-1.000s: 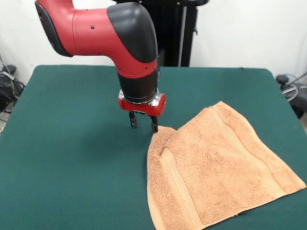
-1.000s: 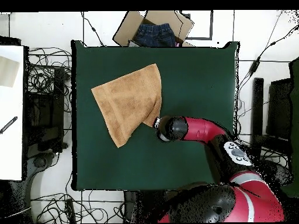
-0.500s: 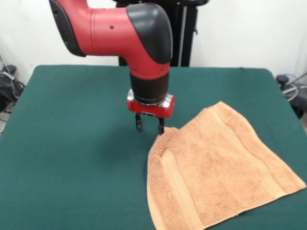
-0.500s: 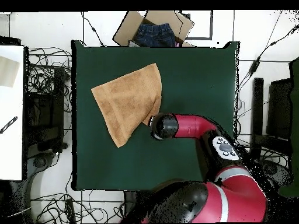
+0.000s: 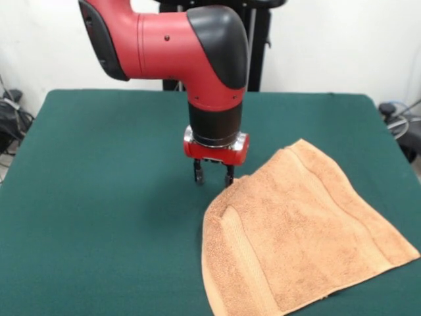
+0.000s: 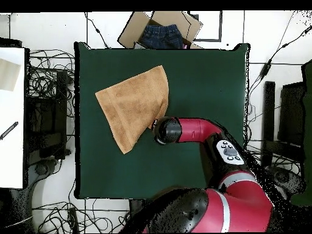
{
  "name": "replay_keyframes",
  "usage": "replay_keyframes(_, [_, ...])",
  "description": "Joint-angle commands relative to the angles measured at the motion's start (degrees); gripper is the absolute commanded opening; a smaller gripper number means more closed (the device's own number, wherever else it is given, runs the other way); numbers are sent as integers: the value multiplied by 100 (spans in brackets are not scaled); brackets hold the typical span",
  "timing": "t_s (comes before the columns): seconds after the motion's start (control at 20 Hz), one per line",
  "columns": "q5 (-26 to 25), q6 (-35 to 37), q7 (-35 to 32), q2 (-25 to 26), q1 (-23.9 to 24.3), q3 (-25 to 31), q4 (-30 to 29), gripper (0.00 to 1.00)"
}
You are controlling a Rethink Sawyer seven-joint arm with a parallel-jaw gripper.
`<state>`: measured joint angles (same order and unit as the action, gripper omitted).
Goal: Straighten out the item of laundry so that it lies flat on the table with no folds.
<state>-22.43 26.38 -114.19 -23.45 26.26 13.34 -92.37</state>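
Still folded, towel (image 5: 299,227) forms a wedge.

Orange towel (image 6: 134,105) folded on green table (image 6: 201,79), arm (image 6: 189,130) beside it

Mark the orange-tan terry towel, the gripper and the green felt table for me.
orange-tan terry towel (image 5: 296,230): front view, middle of the cloth.
gripper (image 5: 213,178): front view, between the open fingertips.
green felt table (image 5: 99,197): front view, bare top.

Bright, even room light from above; the arm (image 5: 197,59) throws a soft shadow on the table (image 5: 92,197); faint sheen on the red shell, no glare or blur
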Motion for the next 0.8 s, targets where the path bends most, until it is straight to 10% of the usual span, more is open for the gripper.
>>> replay_keyframes(0.05, [137,-496,-424,289,15,295,312,100])
replay_keyframes(0.8, [-655,166,1062,992,711,331,1547,100])
